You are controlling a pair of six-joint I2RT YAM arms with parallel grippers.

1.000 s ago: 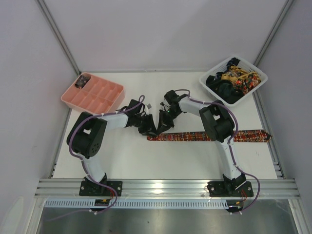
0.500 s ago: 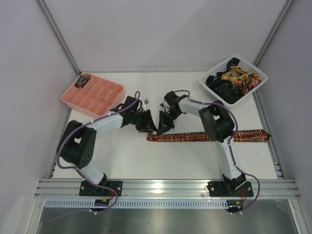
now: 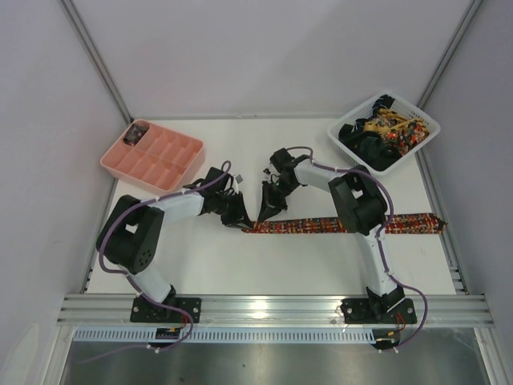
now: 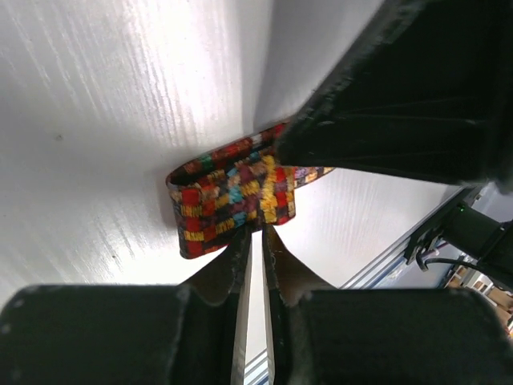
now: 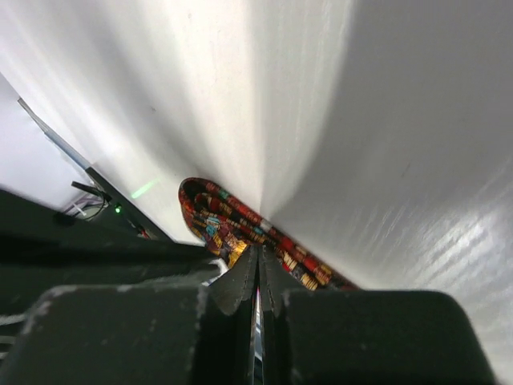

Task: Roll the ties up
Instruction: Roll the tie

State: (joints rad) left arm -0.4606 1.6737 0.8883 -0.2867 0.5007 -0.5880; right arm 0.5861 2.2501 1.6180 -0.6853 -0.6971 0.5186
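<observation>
**Top view and wrist views.** At 2 o'clock we mark a white plastic lattice basket (image 3: 423, 120) holding a heap of ties (image 3: 383, 133), some plain dark, some patterned in yellow and red. At 10 o'clock sits a pink compartment tray (image 3: 172, 164); its far-left cell holds one small dark roll (image 3: 136, 133). On the white table (image 3: 240, 265) lies a long narrow fabric tie in red, orange, yellow and black checks (image 3: 321, 225). Its long axis runs from 9 to 3 o'clock. The 3 o'clock end reaches near the table's right edge, and the 9 o'clock end is folded over on itself. The left gripper (image 4: 258, 233) has its fingers drawn nearly together, pinching the edge of the fold. The right gripper (image 5: 257, 257) has its fingers together, tips touching the tie; whether cloth lies between them we cannot tell.
</observation>
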